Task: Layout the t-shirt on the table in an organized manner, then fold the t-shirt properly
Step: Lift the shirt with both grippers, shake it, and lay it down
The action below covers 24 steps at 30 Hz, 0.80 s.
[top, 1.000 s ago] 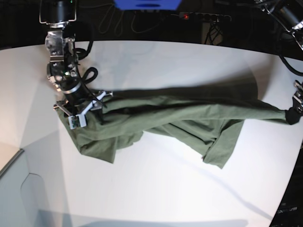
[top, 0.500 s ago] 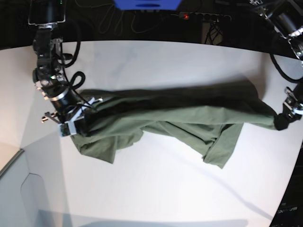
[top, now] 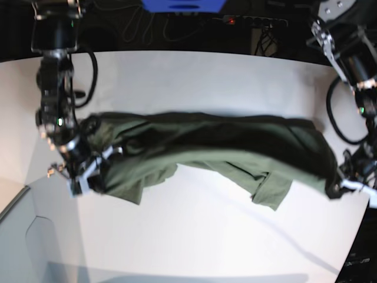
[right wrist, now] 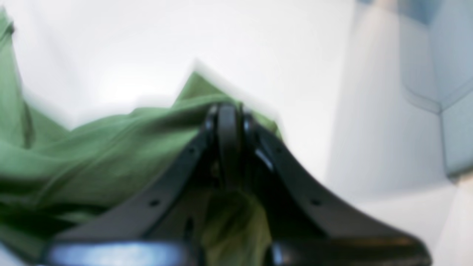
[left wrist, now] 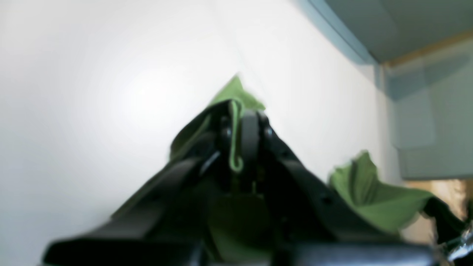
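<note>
Bare table (top: 194,236) below t-shirt (top: 224,144)

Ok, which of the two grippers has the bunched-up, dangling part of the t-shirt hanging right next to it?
The right gripper: folds of the t-shirt droop beside it, while toward the left gripper the cloth tapers.

My base camera looks down from high above the whole table (top: 194,236), taking in both my arms. Each wrist camera sits just behind its claw, left claw (left wrist: 245,122) and right claw (right wrist: 227,118), peering along the closed fingers, very near and blurred. All three views share the t-shirt (top: 235,147).
</note>
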Each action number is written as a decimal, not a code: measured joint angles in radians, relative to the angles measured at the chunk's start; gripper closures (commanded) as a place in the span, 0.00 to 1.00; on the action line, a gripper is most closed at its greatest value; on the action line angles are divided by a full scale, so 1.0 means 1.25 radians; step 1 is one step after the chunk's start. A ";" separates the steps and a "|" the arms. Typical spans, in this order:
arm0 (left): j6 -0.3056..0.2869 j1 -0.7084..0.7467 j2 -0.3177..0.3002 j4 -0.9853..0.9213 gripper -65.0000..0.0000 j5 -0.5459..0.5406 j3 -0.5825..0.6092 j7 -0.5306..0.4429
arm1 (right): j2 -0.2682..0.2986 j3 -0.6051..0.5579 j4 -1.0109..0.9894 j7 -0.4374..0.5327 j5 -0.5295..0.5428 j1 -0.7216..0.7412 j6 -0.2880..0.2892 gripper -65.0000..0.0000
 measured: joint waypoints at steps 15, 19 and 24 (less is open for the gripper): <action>0.006 -0.592 0.000 -0.382 1.00 0.118 0.287 -0.196 | 0.056 -0.004 -0.388 -0.019 -0.002 0.653 -0.001 1.00; 0.002 -0.731 0.020 -0.426 1.00 0.121 0.286 -0.223 | 0.063 -0.004 -0.391 -0.014 0.002 0.781 -0.001 1.00; -0.002 -0.786 0.022 -0.416 1.00 0.099 0.285 -0.249 | 0.090 0.000 -0.385 -0.006 0.005 0.867 -0.001 1.00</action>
